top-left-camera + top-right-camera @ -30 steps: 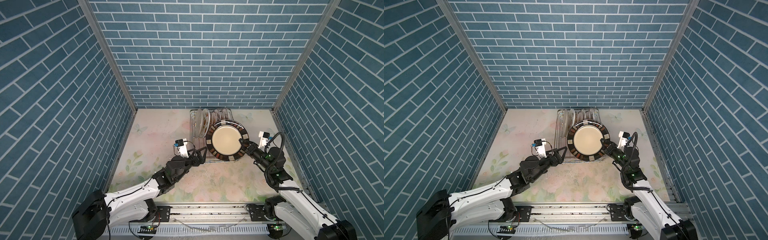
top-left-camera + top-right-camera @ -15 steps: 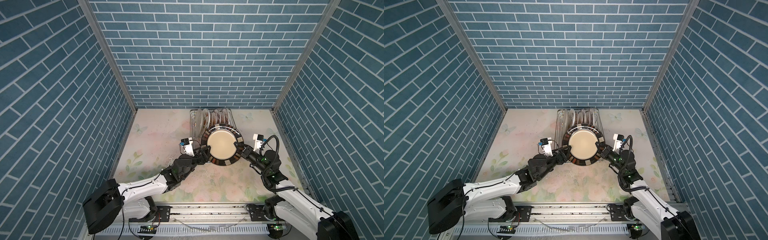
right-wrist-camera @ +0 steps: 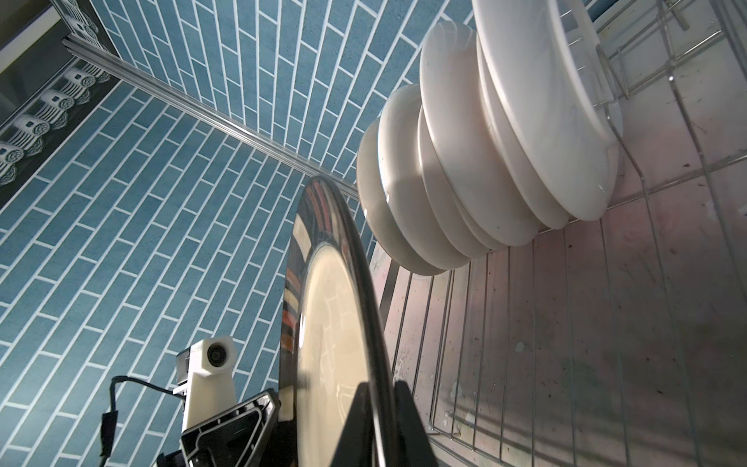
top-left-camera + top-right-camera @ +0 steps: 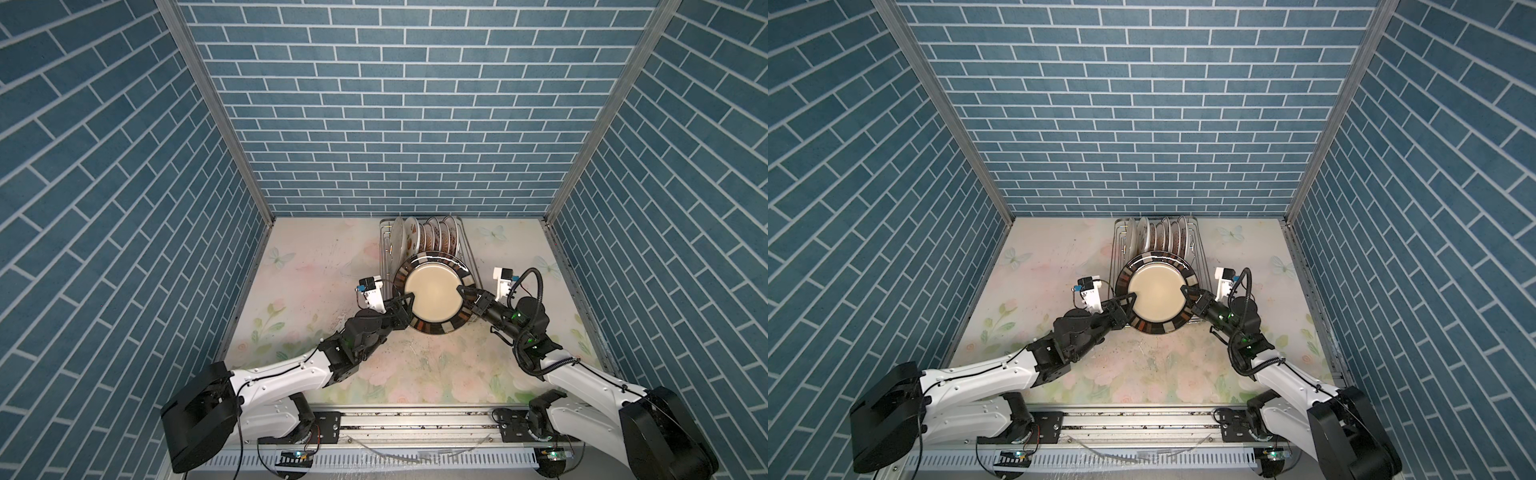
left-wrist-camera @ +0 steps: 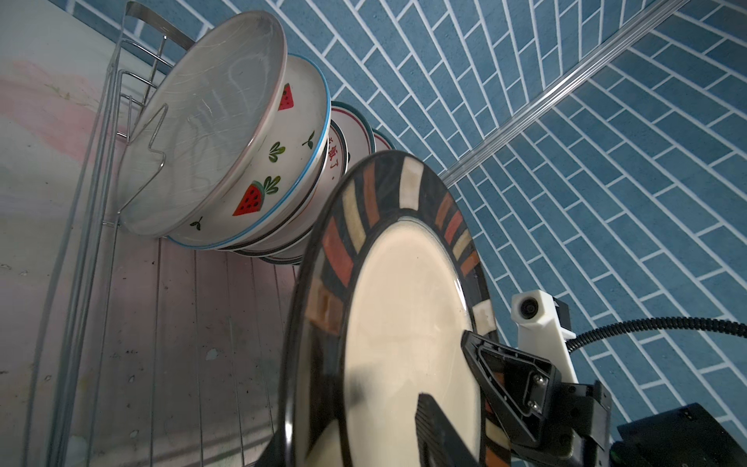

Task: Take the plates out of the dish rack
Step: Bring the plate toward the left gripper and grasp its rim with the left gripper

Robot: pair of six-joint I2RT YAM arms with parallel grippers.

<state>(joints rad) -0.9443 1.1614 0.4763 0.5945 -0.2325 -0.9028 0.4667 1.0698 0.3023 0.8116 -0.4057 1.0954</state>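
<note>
While the right hand clamps the dark-rimmed plate, the left hand straddles it, grip unclear, upright plates behind.

**Big plate over the rack's near end, the rest racked**

The dark-rimmed plate has a cream centre and a black border set with orange, tan and white blocks. It sits tilted, face up, over the near end of the silver wire dish rack. At the far end, smaller white plates stand on edge, leaning together: a plain plate, a watermelon plate and a red-lettered plate.
</note>
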